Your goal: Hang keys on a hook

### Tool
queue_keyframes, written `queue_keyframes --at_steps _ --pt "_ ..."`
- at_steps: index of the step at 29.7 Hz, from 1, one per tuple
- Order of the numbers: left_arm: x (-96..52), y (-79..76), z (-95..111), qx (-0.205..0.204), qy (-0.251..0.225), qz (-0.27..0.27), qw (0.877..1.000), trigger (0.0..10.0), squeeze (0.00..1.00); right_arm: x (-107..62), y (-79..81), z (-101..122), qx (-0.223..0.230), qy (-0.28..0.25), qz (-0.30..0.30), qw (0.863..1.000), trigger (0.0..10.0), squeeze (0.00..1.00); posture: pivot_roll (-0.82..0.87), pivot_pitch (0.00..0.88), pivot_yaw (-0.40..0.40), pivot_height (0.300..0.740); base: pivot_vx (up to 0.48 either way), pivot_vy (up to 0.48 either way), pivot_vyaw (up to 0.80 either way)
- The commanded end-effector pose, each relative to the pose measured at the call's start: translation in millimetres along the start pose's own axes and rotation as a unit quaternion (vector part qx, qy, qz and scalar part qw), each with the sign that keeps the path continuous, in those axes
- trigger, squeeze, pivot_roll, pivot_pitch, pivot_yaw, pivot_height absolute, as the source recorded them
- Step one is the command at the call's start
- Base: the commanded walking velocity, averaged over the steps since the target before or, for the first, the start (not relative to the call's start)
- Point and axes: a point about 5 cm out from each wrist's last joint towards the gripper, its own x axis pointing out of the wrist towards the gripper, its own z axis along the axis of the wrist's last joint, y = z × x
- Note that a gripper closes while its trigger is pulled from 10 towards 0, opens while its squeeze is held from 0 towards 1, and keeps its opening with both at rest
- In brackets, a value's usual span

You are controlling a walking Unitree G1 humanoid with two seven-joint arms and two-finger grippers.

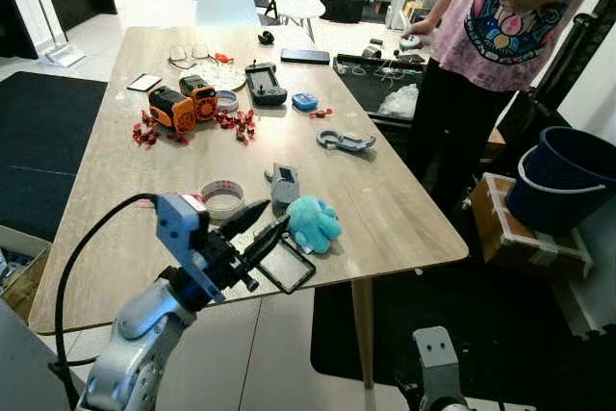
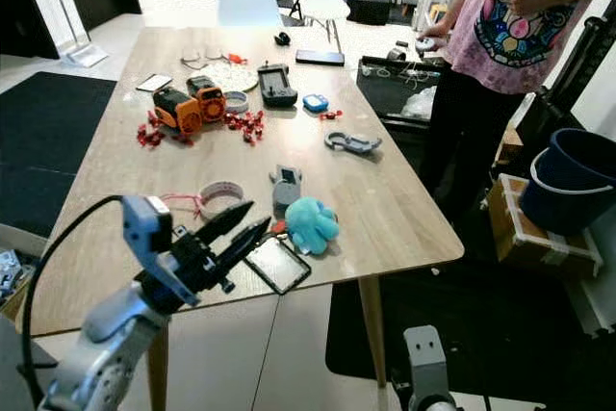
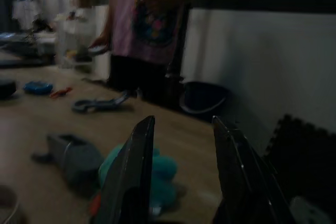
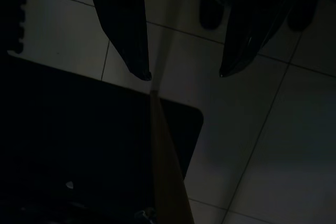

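Note:
A grey key fob (image 1: 283, 184) lies near the table's front edge, with a teal plush toy (image 1: 313, 222) right beside it. A small red bit shows between them. My left gripper (image 1: 277, 214) is raised over the table's front edge. It is open, with nothing between its fingers, and its tips are just left of the plush toy. In the left wrist view the fob (image 3: 73, 153) and the plush (image 3: 163, 169) lie beyond the open fingers (image 3: 131, 171). My right gripper (image 4: 185, 74) hangs open over the tiled floor beside a table leg.
A person in a pink shirt (image 1: 500, 16) stands at the table's right side. A tape roll (image 1: 223, 197), a flat black-framed device (image 1: 284, 265) at the edge, a grey carabiner-like clip (image 1: 345, 141) and orange gadgets (image 1: 183, 103) lie on the wooden table (image 1: 404, 209). A blue bucket (image 1: 568, 175) stands to the right.

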Motion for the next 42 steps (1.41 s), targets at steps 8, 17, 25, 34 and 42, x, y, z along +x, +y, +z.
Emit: queue_keyframes --at_steps 8,17,25,34,42 --pt "20.1 -3.9 -18 0.048 0.065 0.027 0.996 10.0 0.0 -1.6 0.6 -4 -0.007 0.007 0.007 1.0 10.0 0.0 0.05 0.055 -0.067 0.74 0.0 0.0 0.0" --pt "31.2 19.9 -40 0.144 0.133 0.136 0.971 10.0 0.0 -1.8 4.2 -6 -0.009 0.013 0.013 1.0 10.0 0.0 0.05 0.06 -0.065 0.74 0.0 0.0 0.0" --pt "29.7 35.9 -55 0.136 0.167 0.199 0.956 10.0 0.0 -1.1 7.1 -6 -0.008 0.015 0.017 1.0 10.0 0.0 0.05 0.058 -0.063 0.74 0.0 0.0 0.0" --pt "28.9 22.9 -70 0.106 0.17 0.151 0.968 10.0 0.0 -1.1 7.9 -7 -0.009 0.018 0.02 1.0 10.0 0.0 0.05 0.056 -0.065 0.74 0.0 0.0 0.0" --pt "31.4 14.9 -80 0.108 0.192 0.131 0.967 10.0 0.0 -0.5 10.0 -7 -0.008 0.018 0.024 1.0 10.0 0.0 0.05 0.061 -0.065 0.74 0.0 0.0 0.0"
